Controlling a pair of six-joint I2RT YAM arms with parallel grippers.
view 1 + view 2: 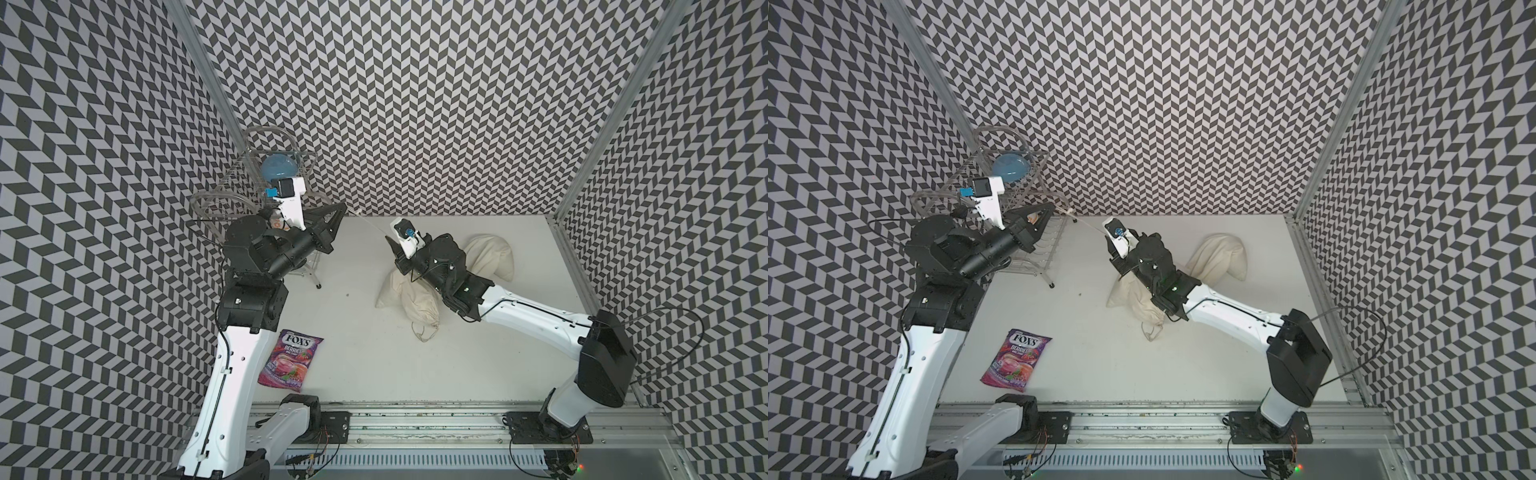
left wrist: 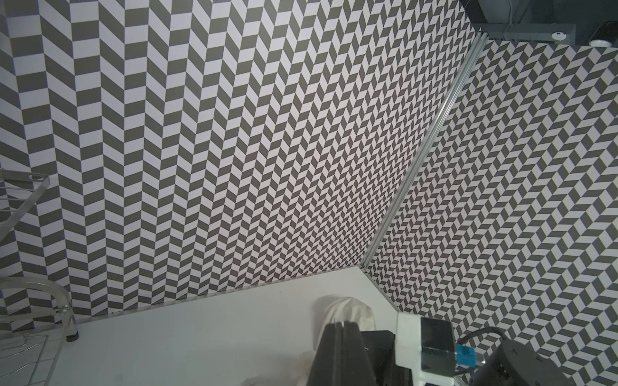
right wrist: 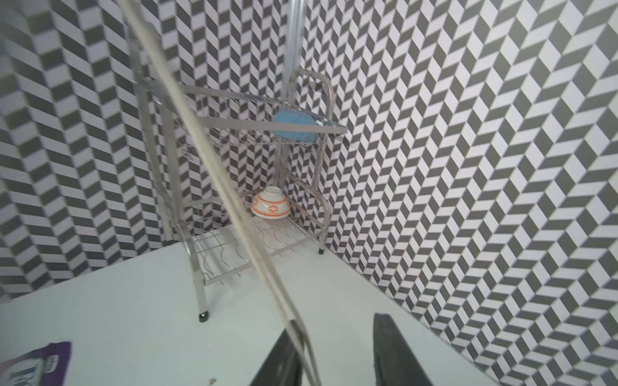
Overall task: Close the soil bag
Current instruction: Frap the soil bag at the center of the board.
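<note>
the soil bag (image 1: pixel 409 299) lies slumped on the tabletop (image 1: pixel 357 345) under the right arm. cream cloth shows on both sides of that arm, and the arm hides whether it is all one sack. the left gripper (image 1: pixel 340 208) is clenched on the end of the drawstring (image 1: pixel 369 224), up beside the wire rack (image 1: pixel 245 174). the cord runs taut from it toward the right gripper (image 3: pixel 332 326). in the right wrist view that gripper's jaws stand apart, released, and the cord passes alongside one finger without being pinched.

the bag looks soft and floppy. its fill is probably heavy enough to anchor it, though a hard pull could drag or tip it. the cord is thin and likely to slip. the surest hold seems to be on the cord close to the gathered neck, with the cloth braced.
</note>
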